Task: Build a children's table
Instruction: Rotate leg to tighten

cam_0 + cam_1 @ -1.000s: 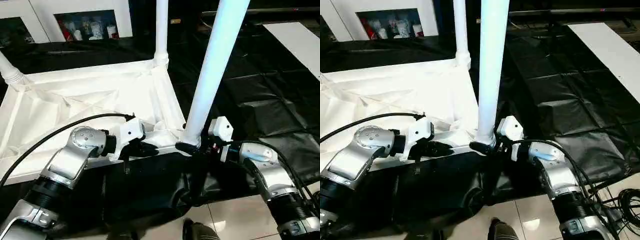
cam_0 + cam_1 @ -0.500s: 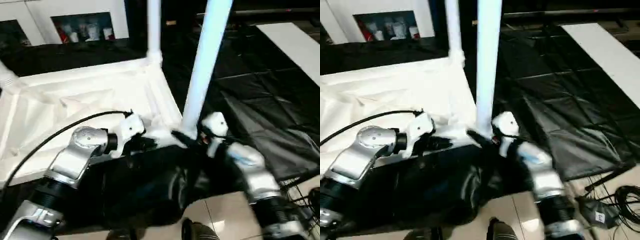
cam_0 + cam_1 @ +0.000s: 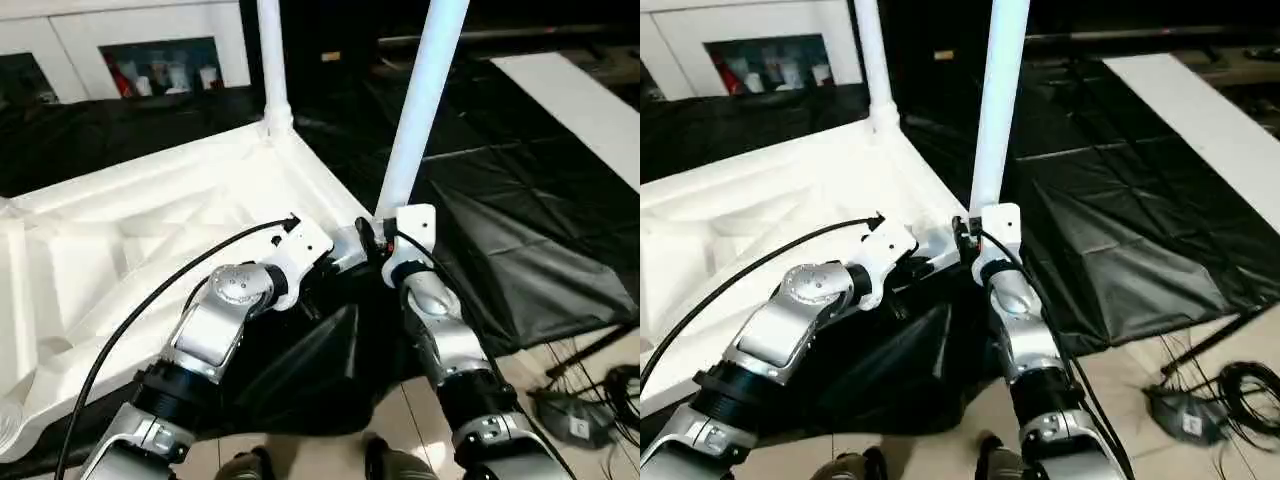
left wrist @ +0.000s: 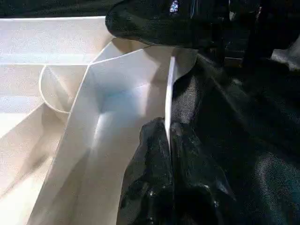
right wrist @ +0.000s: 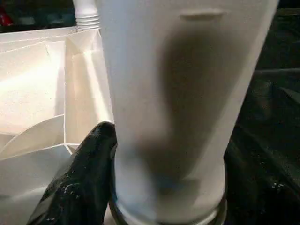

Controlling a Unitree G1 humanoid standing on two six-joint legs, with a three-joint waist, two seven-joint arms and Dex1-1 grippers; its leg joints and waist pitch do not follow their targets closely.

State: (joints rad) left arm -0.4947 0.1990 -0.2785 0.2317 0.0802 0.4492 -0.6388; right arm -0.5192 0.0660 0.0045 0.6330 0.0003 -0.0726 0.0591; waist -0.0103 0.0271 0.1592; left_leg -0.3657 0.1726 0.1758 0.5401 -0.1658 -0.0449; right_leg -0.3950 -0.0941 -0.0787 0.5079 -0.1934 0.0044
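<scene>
Children's table [image 3: 150, 240]: lying upside down on a black sheet [image 3: 520, 200], its white ribbed underside facing up (a raised rim running round the edge), just ahead of both claws.

Near leg [image 3: 420, 100]: a white tapered tube standing upright in the corner socket directly in front of the right gripper.

Far leg [image 3: 272, 60]: rising from the far corner socket, well beyond both claws.

Left gripper [image 4: 166, 140]: clenching its two black fingers on the thin white rim, close beside the near leg's corner.

Right gripper [image 5: 154, 187]: grasping the near leg at its base, one black finger [image 5: 79, 178] pressing against the tube's side.

Cabinet [image 3: 130, 50]: standing far behind the table.
</scene>
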